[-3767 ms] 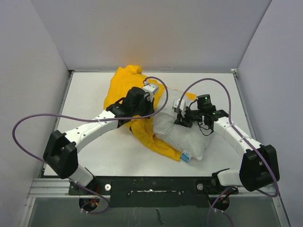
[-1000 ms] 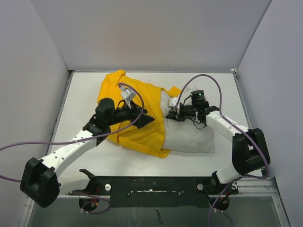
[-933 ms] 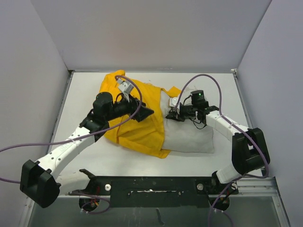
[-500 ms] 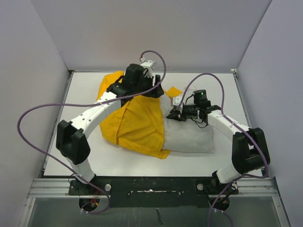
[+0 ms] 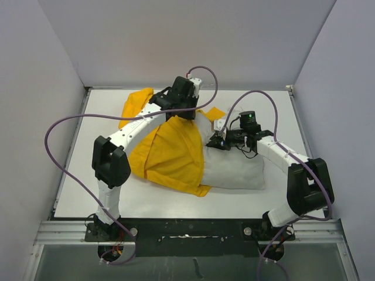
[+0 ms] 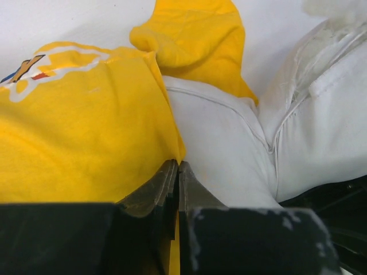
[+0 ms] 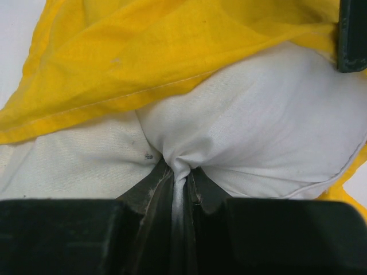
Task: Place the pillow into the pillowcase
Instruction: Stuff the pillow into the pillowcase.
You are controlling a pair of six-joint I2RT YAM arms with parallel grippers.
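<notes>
The white bench point(image 5: 76, 170) fills the middle of the overhead frame. On it the yellow pillowcase point(image 5: 170, 152) lies centre-left, its right edge draped over the white pillow point(image 5: 234, 170) at centre-right. The left end effector point(image 6: 176, 167) is clenched on the pillowcase's edge; the right end effector point(image 7: 180, 175) pinches a fold of pillow.

I could read no word, number or brand in any view. The only printing I saw was on the pillowcase point(image 6: 74, 149). In the left wrist view a white-edged patch of print point(image 6: 35, 67), with dark, red and blue bits in it, ran off the left edge of the frame. It was too cropped and creased for me to make out a single letter.
</notes>
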